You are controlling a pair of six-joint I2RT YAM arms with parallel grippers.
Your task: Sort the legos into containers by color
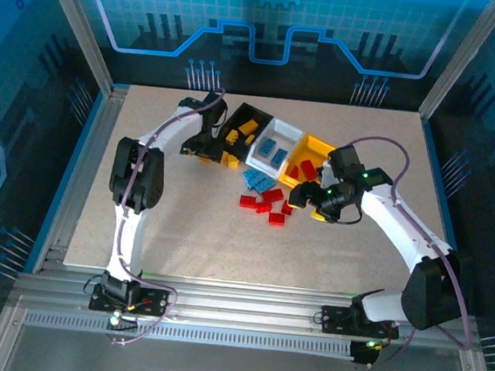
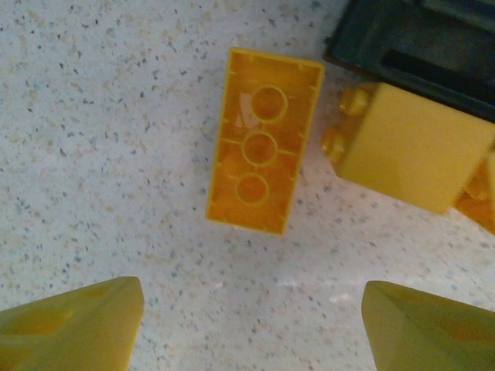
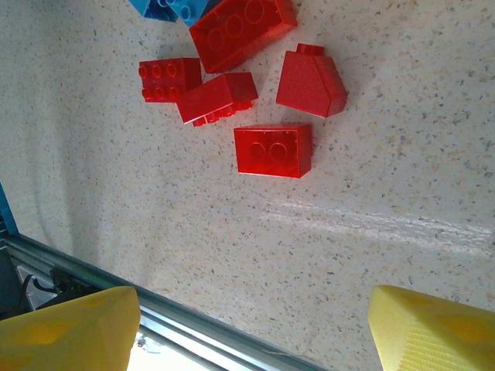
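Loose red legos (image 1: pixel 265 205) lie clustered on the speckled surface (image 1: pixel 182 232), just in front of the white bin (image 1: pixel 286 126) and the yellow bin (image 1: pixel 318 142). Blue legos (image 1: pixel 254 180) sit at the cluster's far side, and the right wrist view cuts them off at its top edge. An orange-yellow lego (image 2: pixel 264 139) lies studs down with three round tubes showing. It is near a second yellow piece (image 2: pixel 414 147), tipped on its side just beside the black bin (image 2: pixel 418 39), which is itself cropped at the corner. The three bins stand in a close row, and the right arm (image 1: pixel 393 217) partly hides what the yellow bin holds. The left arm (image 1: pixel 150 154) bends at the elbow and reaches toward the black bin, the left jaws spread wide above the upturned piece and holding nothing. The right jaws, likewise wide and empty, hang near the red cluster.
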